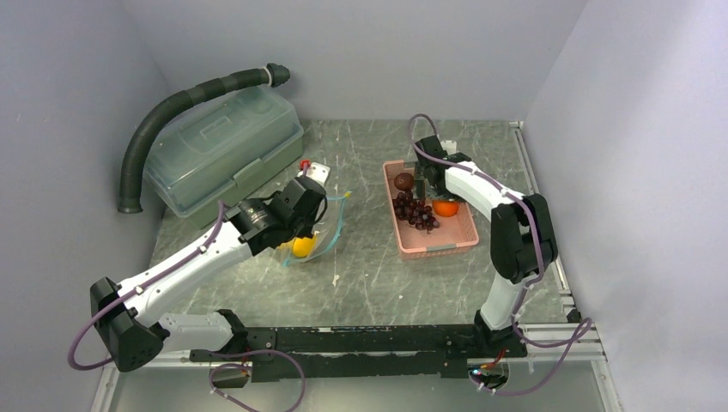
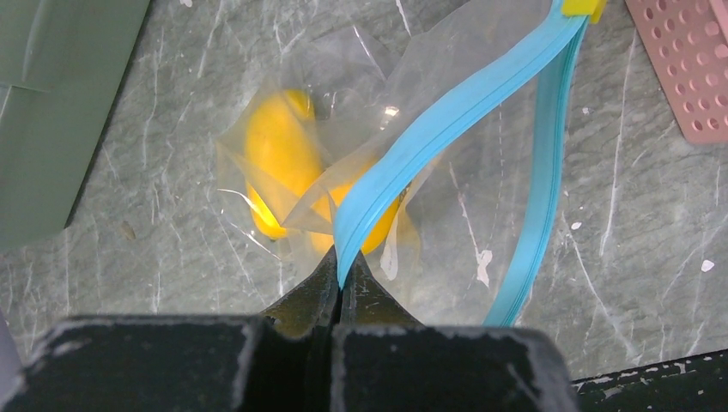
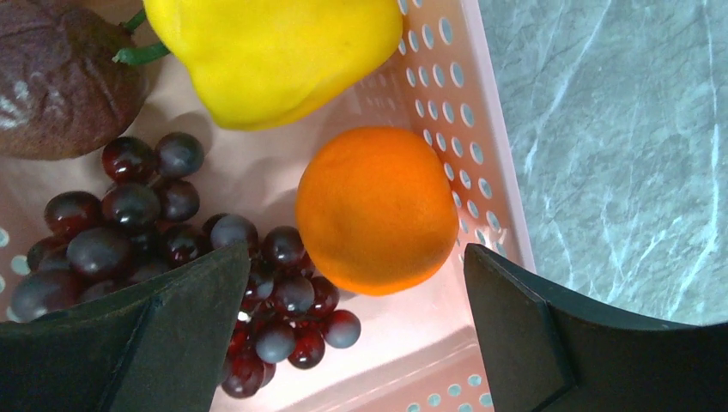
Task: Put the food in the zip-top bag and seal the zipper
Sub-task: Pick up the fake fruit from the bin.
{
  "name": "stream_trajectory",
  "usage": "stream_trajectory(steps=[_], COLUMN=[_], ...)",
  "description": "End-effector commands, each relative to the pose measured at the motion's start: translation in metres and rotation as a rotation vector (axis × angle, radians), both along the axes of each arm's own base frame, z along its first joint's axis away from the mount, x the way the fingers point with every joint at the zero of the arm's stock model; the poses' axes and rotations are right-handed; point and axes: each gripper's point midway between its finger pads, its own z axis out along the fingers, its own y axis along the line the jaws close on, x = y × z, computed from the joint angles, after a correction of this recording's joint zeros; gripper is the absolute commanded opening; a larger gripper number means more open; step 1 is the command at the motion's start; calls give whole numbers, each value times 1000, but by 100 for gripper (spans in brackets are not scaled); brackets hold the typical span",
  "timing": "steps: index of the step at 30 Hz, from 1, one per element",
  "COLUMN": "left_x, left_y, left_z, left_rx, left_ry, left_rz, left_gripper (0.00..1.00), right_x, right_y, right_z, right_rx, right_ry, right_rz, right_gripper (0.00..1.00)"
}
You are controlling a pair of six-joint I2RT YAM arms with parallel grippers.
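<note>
The clear zip-top bag [image 2: 481, 206] lies on the table with two yellow-orange fruits [image 2: 275, 159] inside. My left gripper [image 2: 343, 276] is shut on the teal zipper [image 2: 446, 116] strip and holds one side of the mouth up; in the top view the left gripper [image 1: 316, 221] sits just above the bag [image 1: 322, 240]. My right gripper [image 3: 356, 257] hangs open over the pink basket [image 3: 464, 103], its fingers on either side of the round orange [image 3: 378, 206]. Grapes [image 3: 146, 232], a yellow fruit [image 3: 275, 51] and a brown ball [image 3: 60, 77] lie beside it.
A translucent grey-green lidded box [image 1: 225, 146] stands at the back left with a dark ribbed hose [image 1: 172, 112] curving over it. The pink basket [image 1: 455, 245] sits right of centre. Grey walls close in the left, back and right sides.
</note>
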Motion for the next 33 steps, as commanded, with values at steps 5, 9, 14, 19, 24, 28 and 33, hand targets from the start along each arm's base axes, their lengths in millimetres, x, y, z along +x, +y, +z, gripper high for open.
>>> stream_trajectory(steps=[5, 9, 14, 19, 24, 28, 33], left_x=[5, 5, 5, 5, 5, 4, 4], left_y=[1, 1, 2, 1, 2, 3, 3], left_z=[6, 6, 6, 7, 8, 8, 8], left_rx=[-28, -27, -27, -31, -33, -32, -32], left_ry=[-19, -17, -18, -18, -22, -22, -21], left_rz=[-1, -2, 0, -2, -1, 0, 0], left_gripper=[0, 0, 0, 0, 0, 0, 0], right_x=[24, 24, 23, 23, 22, 20, 17], right_y=[-11, -14, -18, -17, -14, -12, -12], right_z=[6, -1, -3, -5, -6, 1, 20], right_rx=[-56, -64, -68, -66, -48, -28, -6], right_ry=[-52, -42, -40, -38, -33, -51, -85], right_rz=[-32, -39, -45, -42, -32, -27, -32], right_gripper=[99, 96, 88, 76, 59, 43, 35])
